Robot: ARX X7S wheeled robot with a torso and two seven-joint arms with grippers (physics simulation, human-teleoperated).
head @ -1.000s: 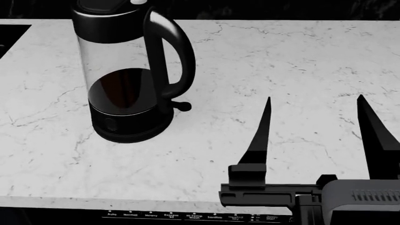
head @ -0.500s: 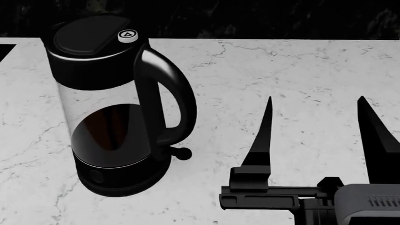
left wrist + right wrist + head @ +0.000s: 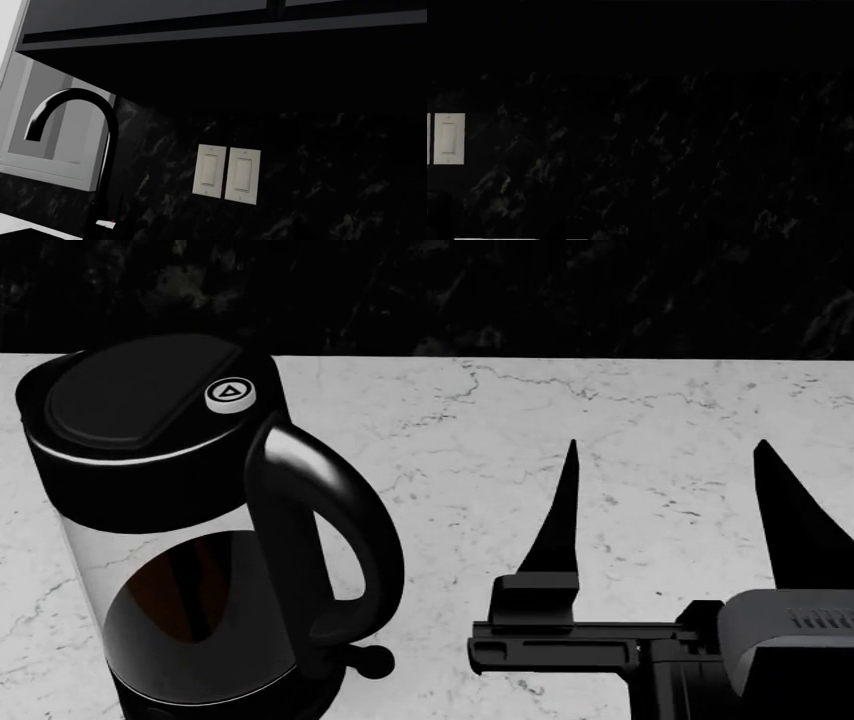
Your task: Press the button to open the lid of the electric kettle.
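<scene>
Upright electric kettle (image 3: pixel 200 540) (handle rightward)

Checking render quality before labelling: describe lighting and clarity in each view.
Head view: bright marble counter, sharp button on the lid, right gripper in silhouette. Left wrist view: dim, faucet and switches readable. Right wrist view: almost black.
</scene>
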